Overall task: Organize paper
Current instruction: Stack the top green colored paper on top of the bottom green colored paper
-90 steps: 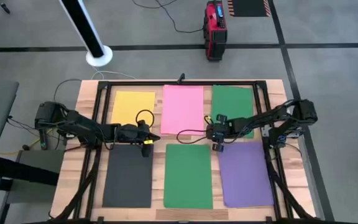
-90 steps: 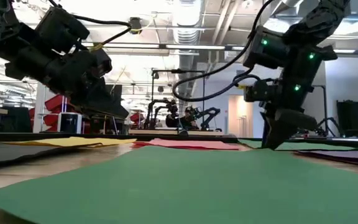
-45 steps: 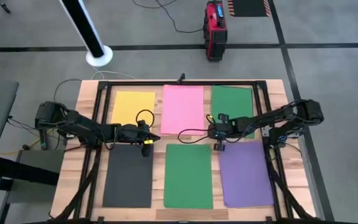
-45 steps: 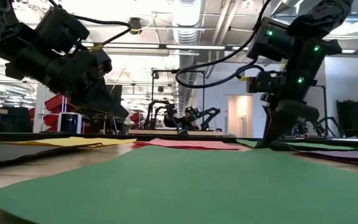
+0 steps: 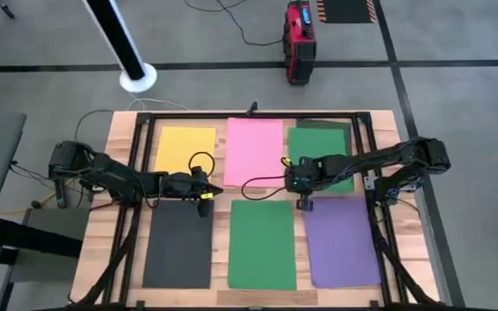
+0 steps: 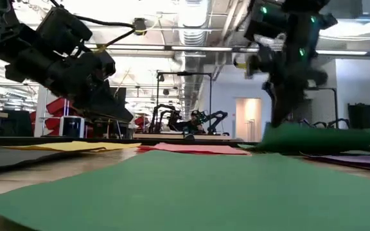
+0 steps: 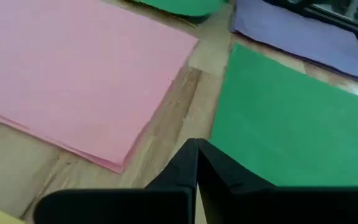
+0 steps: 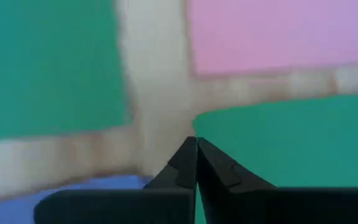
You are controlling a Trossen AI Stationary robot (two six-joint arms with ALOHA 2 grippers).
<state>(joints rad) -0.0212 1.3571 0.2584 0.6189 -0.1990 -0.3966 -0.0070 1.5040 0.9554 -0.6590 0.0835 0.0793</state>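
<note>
Coloured paper sheets lie on the wooden table: yellow [image 5: 184, 149], pink [image 5: 255, 151] and green [image 5: 322, 160] in the far row, black [image 5: 178, 244], a second green [image 5: 262, 244] and purple [image 5: 342, 240] in the near row. My right gripper [image 5: 290, 180] is shut on the far green sheet [image 6: 320, 138], whose near part is raised. My left gripper [image 5: 219, 190] hovers shut above the bare wood between the pink, black and near green sheets, its fingers [image 7: 196, 155] holding nothing. My right gripper pinches the far green sheet at its near left corner [image 8: 229, 137] between its two shut fingers. The fingers come from above, slanting down. That corner and the near edge [image 6: 313, 131] are lifted off the table; how the far edge lies does not show.
A black metal frame [image 5: 249, 116] runs around the table's edges. Bare wood strips [image 7: 185, 106] separate the sheets. On the floor beyond the table stand a red box [image 5: 299, 39] and a white pole base [image 5: 137, 78].
My right gripper has risen and gone a little toward the table's left and far side, staying shut. The far green sheet has come with it: its near left corner is lifted off the table and the sheet has shifted toward the pink one.
</note>
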